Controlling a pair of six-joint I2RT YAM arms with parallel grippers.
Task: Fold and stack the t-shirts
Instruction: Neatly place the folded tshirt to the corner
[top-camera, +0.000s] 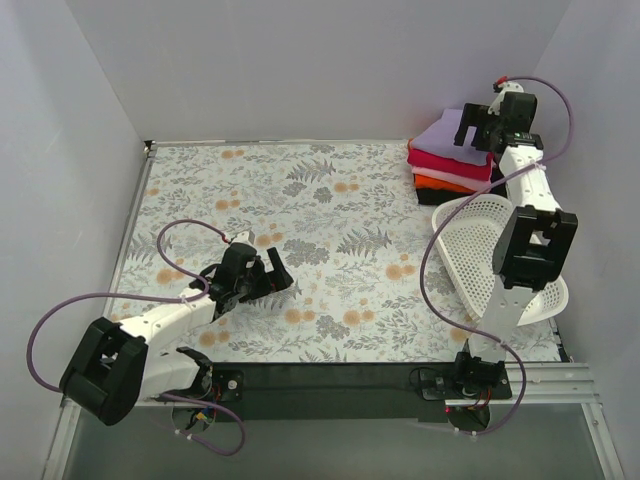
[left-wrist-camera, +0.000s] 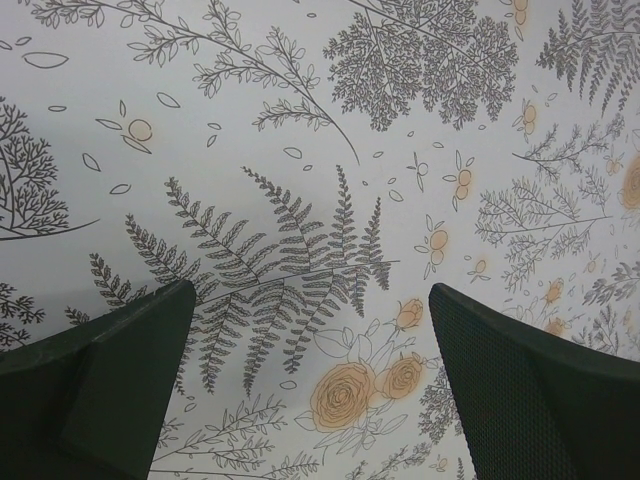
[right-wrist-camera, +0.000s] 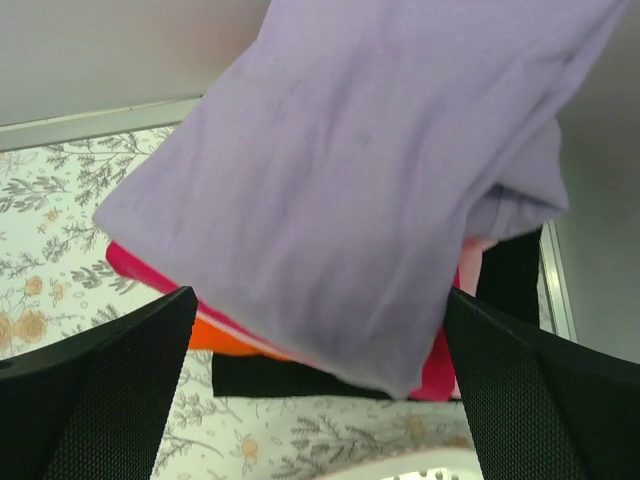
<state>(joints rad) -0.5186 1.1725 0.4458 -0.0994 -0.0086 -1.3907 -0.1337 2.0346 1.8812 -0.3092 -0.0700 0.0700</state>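
The t-shirts lie in a folded stack at the back right corner. The lavender shirt is on top, over the magenta, orange and black ones. In the right wrist view the lavender shirt fills the middle, with magenta, orange, black and pale pink edges under it. My right gripper hovers just above the stack, jaws wide open, holding nothing. My left gripper is open and empty low over the flowered tablecloth at front left.
A white lattice basket lies tilted on the right side, just in front of the stack, beside my right arm. Its rim shows at the bottom of the right wrist view. Grey walls close the table on three sides.
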